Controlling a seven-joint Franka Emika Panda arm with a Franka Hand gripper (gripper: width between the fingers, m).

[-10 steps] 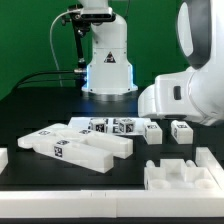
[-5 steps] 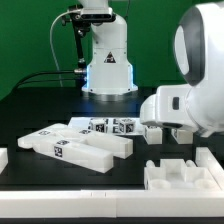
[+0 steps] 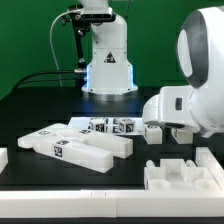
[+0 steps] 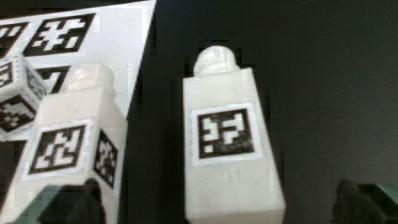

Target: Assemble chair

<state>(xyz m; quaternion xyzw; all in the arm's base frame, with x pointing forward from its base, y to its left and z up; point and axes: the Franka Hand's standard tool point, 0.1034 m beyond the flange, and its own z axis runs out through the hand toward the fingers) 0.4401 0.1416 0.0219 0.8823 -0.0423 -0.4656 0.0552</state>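
Observation:
In the wrist view a white chair leg (image 4: 222, 130) with a rounded peg end and a black tag lies on the black table. My gripper (image 4: 214, 205) is open, and its dark fingertips (image 4: 63, 205) stand on either side of the leg's near end without touching it. A second white leg (image 4: 71, 130) with a tag lies just beside it. In the exterior view my arm (image 3: 190, 100) hangs low at the exterior view's right and hides most of the gripper and part of that leg. Long white chair parts (image 3: 75, 145) lie at the exterior view's left.
A flat white sheet with several tags, seemingly the marker board (image 4: 71, 30), lies past the second leg. Small tagged white pieces (image 3: 110, 125) sit mid-table. A white notched block (image 3: 180, 172) stands at the front right. The robot base (image 3: 108, 60) is at the back.
The arm came down, partly covering the two small white parts at the right. Over the last half second it has barely moved.

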